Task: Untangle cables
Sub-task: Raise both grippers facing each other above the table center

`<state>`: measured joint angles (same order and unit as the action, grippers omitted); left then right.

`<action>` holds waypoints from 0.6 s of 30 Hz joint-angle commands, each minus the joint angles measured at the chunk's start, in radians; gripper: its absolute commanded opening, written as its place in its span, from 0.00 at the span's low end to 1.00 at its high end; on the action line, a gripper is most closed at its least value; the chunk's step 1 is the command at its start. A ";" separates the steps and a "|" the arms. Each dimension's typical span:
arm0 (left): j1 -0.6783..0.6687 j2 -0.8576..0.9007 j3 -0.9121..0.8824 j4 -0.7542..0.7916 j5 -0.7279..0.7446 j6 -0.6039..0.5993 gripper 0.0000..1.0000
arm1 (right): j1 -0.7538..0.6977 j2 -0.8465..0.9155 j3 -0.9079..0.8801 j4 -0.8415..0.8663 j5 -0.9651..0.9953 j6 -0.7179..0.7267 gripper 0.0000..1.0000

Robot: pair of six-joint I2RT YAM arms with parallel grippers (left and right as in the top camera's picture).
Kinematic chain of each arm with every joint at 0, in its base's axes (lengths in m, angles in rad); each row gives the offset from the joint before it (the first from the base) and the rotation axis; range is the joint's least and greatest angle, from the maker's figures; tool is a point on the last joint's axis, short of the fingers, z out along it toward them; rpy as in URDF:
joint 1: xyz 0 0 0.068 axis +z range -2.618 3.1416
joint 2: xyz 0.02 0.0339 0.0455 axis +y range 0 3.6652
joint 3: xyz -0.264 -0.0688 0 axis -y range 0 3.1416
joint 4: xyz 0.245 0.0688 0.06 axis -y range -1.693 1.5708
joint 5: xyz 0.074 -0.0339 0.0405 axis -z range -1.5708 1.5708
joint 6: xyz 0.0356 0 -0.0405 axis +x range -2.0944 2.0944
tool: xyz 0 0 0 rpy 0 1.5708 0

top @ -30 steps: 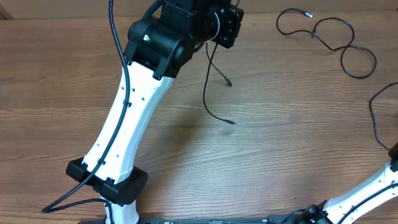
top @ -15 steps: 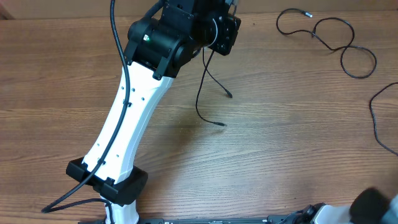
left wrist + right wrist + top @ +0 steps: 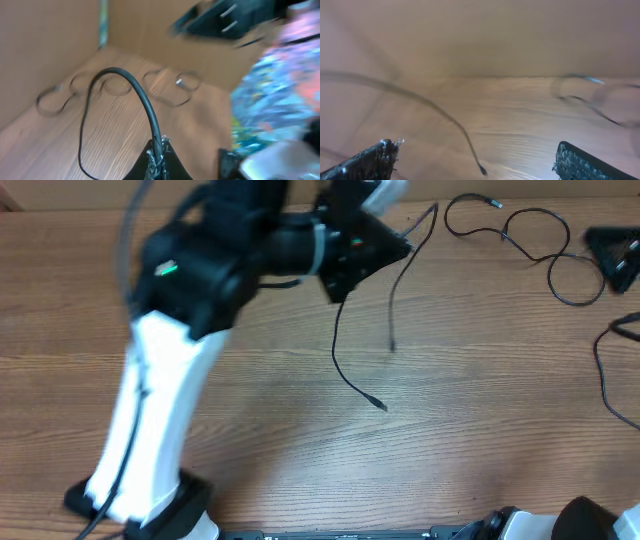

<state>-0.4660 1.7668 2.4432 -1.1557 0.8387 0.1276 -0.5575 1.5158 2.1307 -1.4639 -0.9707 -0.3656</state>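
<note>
Overhead, you have looped cables (image 3: 525, 230) lying at the far right of the table (image 3: 250, 410), with the blurred right gripper (image 3: 612, 255) near them. Its wrist view shows its jaws spread wide and empty. Your left gripper (image 3: 157, 152) is clamped on one cable (image 3: 337, 345), whose ends trail toward the table.

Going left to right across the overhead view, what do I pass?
White-and-black left robot arm → thin black dangling cable with a plug tip → thin black looped cable → thin black cable curving off the right edge.
</note>
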 commanded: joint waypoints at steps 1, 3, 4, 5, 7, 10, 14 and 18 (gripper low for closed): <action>0.021 -0.108 0.024 0.006 0.254 0.030 0.04 | 0.082 0.000 -0.049 -0.061 -0.268 -0.327 1.00; 0.021 -0.134 0.025 0.011 0.315 0.030 0.04 | 0.153 0.005 -0.090 -0.089 -0.296 -0.397 1.00; 0.021 -0.144 0.024 0.012 0.341 0.030 0.04 | 0.189 0.005 -0.109 -0.096 -0.317 -0.430 1.00; 0.021 -0.152 0.024 0.012 0.360 0.029 0.04 | 0.235 0.005 -0.131 -0.102 -0.342 -0.470 1.00; 0.021 -0.166 0.024 0.011 0.408 0.027 0.04 | 0.325 0.005 -0.161 -0.103 -0.390 -0.531 1.00; 0.021 -0.171 0.024 0.009 0.465 0.017 0.04 | 0.470 0.006 -0.175 -0.090 -0.438 -0.586 1.00; 0.021 -0.171 0.024 0.001 0.470 -0.013 0.04 | 0.626 0.006 -0.175 -0.045 -0.436 -0.586 1.00; 0.023 -0.170 0.024 -0.001 0.439 -0.017 0.04 | 0.681 0.006 -0.174 -0.025 -0.433 -0.586 0.90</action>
<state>-0.4450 1.5936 2.4615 -1.1553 1.2648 0.1299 0.1055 1.5318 1.9545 -1.4952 -1.3540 -0.9108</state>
